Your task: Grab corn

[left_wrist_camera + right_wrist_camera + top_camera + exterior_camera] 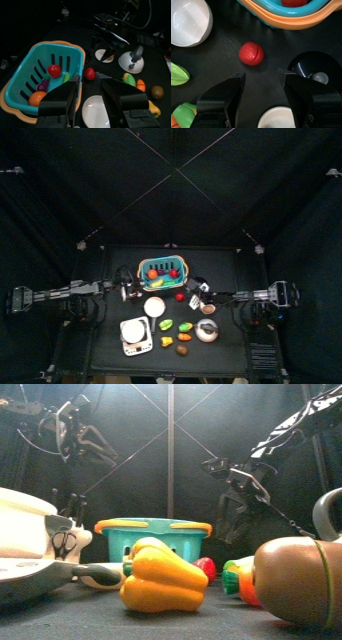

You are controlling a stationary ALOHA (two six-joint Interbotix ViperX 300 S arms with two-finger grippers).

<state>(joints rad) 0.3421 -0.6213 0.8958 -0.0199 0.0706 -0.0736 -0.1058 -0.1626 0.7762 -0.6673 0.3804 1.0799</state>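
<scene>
**Corn untouched behind the carrot, both grippers empty**

Front view, nearest: brown rounded item (294, 579) at lower right and yellow pepper (163, 581) at lower ctr. The corn (147, 545) lies just behind the carrot, right of the pepper, w/ only part of it showing. In the top view the corn sits a bit below ctr of frame, in the cluster of small food items; nothing grips it.

Further back: white bowl (93, 112), then a small red fruit (251, 53) on bare table btwn bowl and basket. R gripper (263, 77) hangs over that red fruit, jaws spread wide, nothing btwn them.

Farthest: teal basket (154, 536) w/ orange rim, mid-frame in front view, holding red, green, purple and orange pieces. L gripper (89, 84) is up beside it at upper left of front view, jaws apart w/ a gap showing the bowl, holding nothing.
</scene>
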